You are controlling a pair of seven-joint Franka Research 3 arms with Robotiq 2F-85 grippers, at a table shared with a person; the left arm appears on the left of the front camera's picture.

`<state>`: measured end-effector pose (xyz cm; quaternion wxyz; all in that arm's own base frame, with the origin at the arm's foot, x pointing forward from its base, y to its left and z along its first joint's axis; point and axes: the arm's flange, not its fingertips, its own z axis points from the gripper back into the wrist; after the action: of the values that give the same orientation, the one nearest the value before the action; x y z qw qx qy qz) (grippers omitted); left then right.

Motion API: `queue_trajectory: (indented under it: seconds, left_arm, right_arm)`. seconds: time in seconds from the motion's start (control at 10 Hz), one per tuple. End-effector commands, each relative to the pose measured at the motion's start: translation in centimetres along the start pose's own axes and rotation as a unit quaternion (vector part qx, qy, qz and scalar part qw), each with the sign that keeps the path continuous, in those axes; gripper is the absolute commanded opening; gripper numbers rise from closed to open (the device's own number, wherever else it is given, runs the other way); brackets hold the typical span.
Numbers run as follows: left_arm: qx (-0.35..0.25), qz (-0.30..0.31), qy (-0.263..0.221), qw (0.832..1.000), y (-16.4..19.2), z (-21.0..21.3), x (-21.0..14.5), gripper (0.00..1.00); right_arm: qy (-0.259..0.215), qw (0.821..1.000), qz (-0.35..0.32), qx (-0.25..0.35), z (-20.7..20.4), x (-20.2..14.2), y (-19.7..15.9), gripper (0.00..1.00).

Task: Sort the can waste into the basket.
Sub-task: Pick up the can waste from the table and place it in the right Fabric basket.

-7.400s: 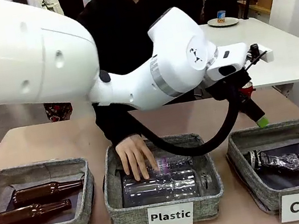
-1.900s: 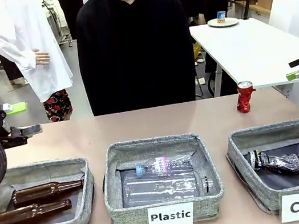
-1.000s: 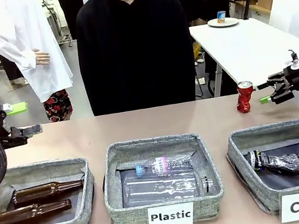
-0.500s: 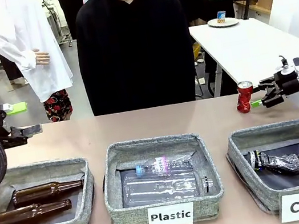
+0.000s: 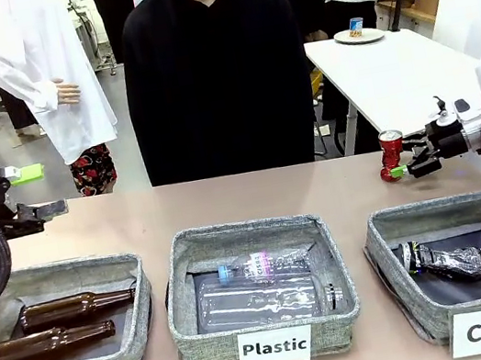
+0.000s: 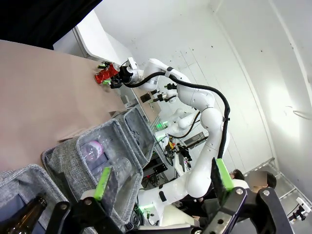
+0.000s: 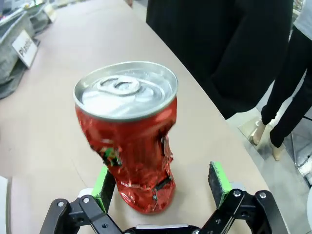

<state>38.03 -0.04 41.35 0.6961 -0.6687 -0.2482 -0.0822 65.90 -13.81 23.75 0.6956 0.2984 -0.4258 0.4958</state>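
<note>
From the front you see the red can [image 5: 392,154] standing upright on the table [image 5: 317,190] near its far right edge, behind the basket [image 5: 400,293] labelled "Can", where the black-and-silver can [image 5: 443,260] lies on the dark floor. Your right gripper [image 5: 402,162] reaches in from the right, level with the red can's lower half, jaws apart on either side of it. Your left gripper [image 5: 33,191] hangs at the far left above the "Bottle" basket [image 5: 139,347], jaws apart and holding nothing. In your left wrist view, the left gripper [image 6: 161,183] is spread wide over the baskets, with the red can [image 6: 105,74] far off. In your right wrist view, the crushed red can [image 7: 129,132] stands between the green pads [image 7: 218,183], jaws not clamped.
</note>
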Motion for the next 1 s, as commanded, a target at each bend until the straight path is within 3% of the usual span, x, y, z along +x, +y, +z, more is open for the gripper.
queue_trajectory:
  seconds: [0.0,0.3,0.6,0.7,0.9]
  left_arm:
    - [-0.001,0.005,-0.003,1.000,-0.23,0.04,0.16,1.00]
    - [-0.001,0.005,-0.003,1.000,-0.23,0.04,0.16,1.00]
    - [-0.001,0.005,-0.003,1.000,-0.23,0.04,0.16,1.00]
    - [-0.001,0.005,-0.003,1.000,-0.23,0.04,0.16,1.00]
    - [-0.001,0.005,-0.003,1.000,-0.23,0.04,0.16,1.00]
  right_arm:
    - [-0.002,1.000,-0.016,0.013,-0.19,0.66,-0.87,1.00]
    - [-0.043,0.996,-0.043,0.073,-0.50,1.00,-0.76,1.00]
    - [-0.056,0.992,-0.061,0.100,-0.52,1.03,-0.69,0.11]
    - [-0.059,0.991,-0.063,0.100,-0.40,1.08,-0.64,0.00]
    - [-0.066,0.990,-0.061,0.108,0.05,1.62,-0.42,0.00]
